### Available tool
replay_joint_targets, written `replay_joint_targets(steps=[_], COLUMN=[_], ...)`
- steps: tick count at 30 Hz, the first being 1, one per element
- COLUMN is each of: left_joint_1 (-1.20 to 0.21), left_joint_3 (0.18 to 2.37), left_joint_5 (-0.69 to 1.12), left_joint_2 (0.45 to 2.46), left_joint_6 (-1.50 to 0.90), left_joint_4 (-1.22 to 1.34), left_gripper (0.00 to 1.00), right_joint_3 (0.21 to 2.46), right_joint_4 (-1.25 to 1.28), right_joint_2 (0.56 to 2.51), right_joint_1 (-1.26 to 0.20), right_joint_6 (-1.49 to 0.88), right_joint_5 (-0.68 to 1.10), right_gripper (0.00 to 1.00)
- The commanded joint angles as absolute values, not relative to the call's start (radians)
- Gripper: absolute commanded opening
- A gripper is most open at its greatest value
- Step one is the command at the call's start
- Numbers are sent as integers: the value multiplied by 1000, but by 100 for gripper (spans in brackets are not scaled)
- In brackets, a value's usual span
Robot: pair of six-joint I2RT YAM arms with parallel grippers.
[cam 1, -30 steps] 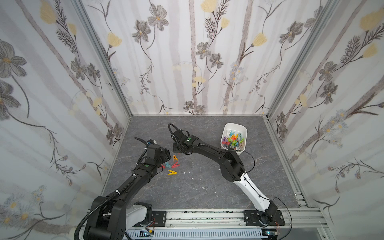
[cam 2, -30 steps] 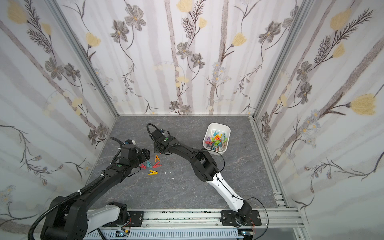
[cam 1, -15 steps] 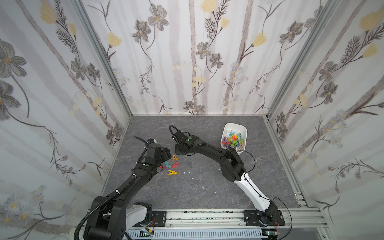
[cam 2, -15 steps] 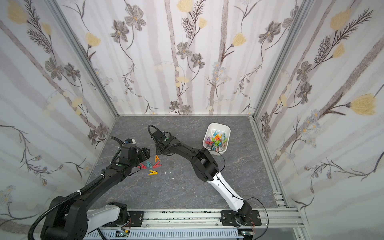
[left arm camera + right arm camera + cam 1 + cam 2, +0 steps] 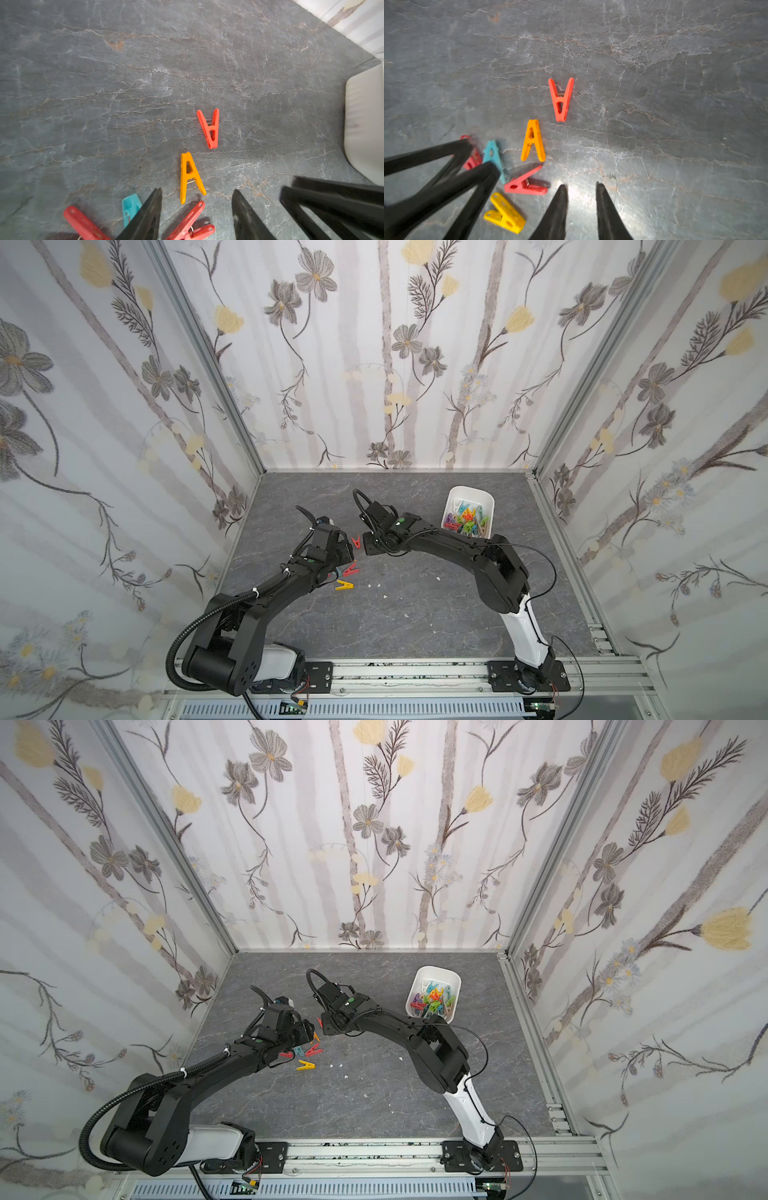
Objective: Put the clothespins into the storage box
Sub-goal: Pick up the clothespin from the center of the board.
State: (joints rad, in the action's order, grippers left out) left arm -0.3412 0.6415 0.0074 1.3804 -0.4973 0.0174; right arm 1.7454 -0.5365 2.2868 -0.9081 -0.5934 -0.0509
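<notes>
Several loose clothespins lie together on the grey table: a red-orange one (image 5: pixel 561 99), an orange one (image 5: pixel 533 141), a teal one (image 5: pixel 493 155), a red one (image 5: pixel 525 185) and a yellow one (image 5: pixel 504 212). My left gripper (image 5: pixel 197 190) is low over them and open. The red clothespin (image 5: pixel 191 222) lies between its fingers, untouched, and the orange one (image 5: pixel 192 178) just past the tips. My right gripper (image 5: pixel 581 185) hovers beside the group, open by a narrow gap, with bare table between its fingers. The white storage box (image 5: pixel 469 491) at the back right holds many coloured clothespins.
The two grippers nearly meet tip to tip in both top views, left gripper (image 5: pixel 348 556) and right gripper (image 5: pixel 365 546). Tiny white specks (image 5: pixel 378 585) dot the table. Floral walls enclose the left, back and right; a metal rail (image 5: pixel 415 672) runs along the front.
The left gripper's jaws have narrowed around the red clothespin while staying over the group. The right gripper has shifted slightly and kept its narrow gap.
</notes>
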Motion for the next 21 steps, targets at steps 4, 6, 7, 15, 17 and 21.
replay_joint_targets(steps=[4, 6, 7, 15, 17, 21], left_joint_1=[-343, -343, -344, -350, -351, -351], left_joint_3=[709, 719, 717, 738, 743, 751], left_joint_5=[1, -7, -6, 18, 3, -16], left_joint_2=[1471, 1481, 1484, 1577, 1594, 1614], left_joint_6=[-435, -423, -420, -415, -413, -412], left_joint_4=[-66, -101, -108, -112, -117, -114], left_gripper=[38, 35, 35, 27, 26, 24], right_joint_3=[1538, 1458, 1426, 1292, 1270, 1238], right_joint_4=[-362, -318, -299, -232, -222, -210], right_joint_2=[2117, 2061, 2036, 1934, 1916, 1888], right_joint_1=[-889, -881, -878, -853, -842, -812], right_joint_6=[-612, -626, -630, -646, -647, -643], right_joint_5=[-11, -9, -11, -27, -26, -25], right_gripper=[29, 30, 30, 32, 32, 32])
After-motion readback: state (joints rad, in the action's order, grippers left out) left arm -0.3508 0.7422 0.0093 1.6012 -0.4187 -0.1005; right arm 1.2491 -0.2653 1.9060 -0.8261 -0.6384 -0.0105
